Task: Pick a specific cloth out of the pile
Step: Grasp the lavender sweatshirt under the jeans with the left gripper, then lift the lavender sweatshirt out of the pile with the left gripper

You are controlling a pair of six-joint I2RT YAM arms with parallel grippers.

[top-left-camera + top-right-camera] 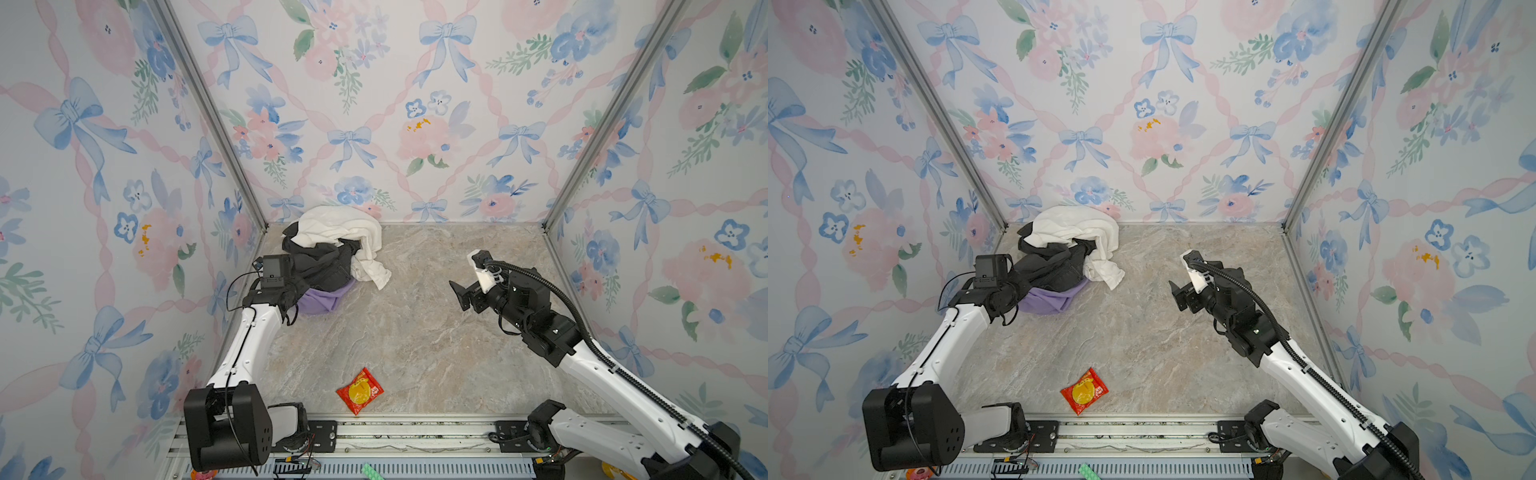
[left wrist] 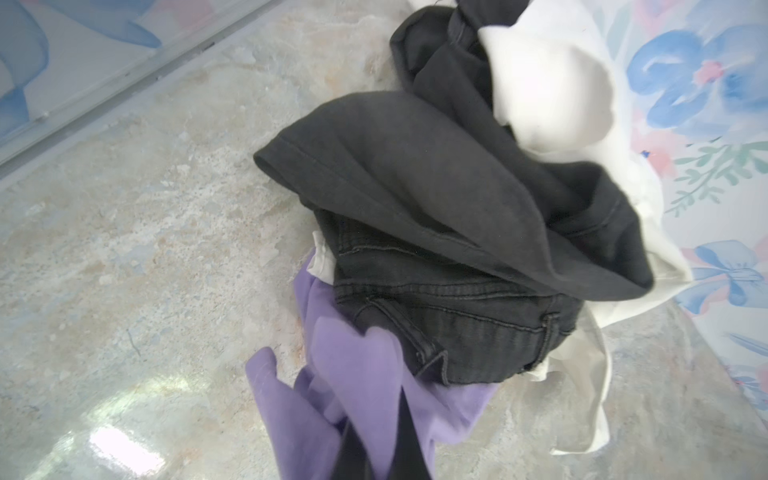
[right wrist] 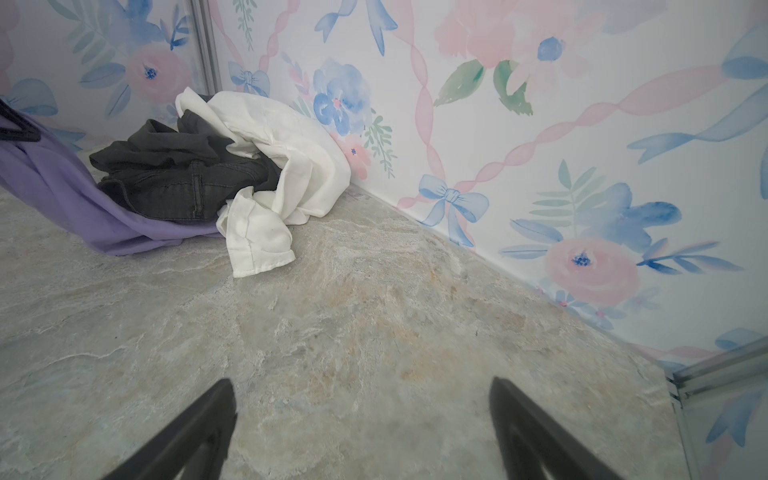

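The left arm [image 1: 249, 345], at the lower left of both top views, is wearing white moulded shells between black joint housings. Its big black shoulder block [image 1: 226, 424] is showing a cluster of small round holes, and a thin black cable [image 1: 227, 386] is trailing loosely along the white link. The right arm [image 1: 615, 386], at the lower right, is carrying a ribbed black conduit [image 1: 584, 330] clipped to its white shell, and a white bracket [image 1: 485, 276] is capping its black wrist. The right gripper [image 3: 361, 380] is showing two matte black, tapering fingers [image 3: 199, 428].
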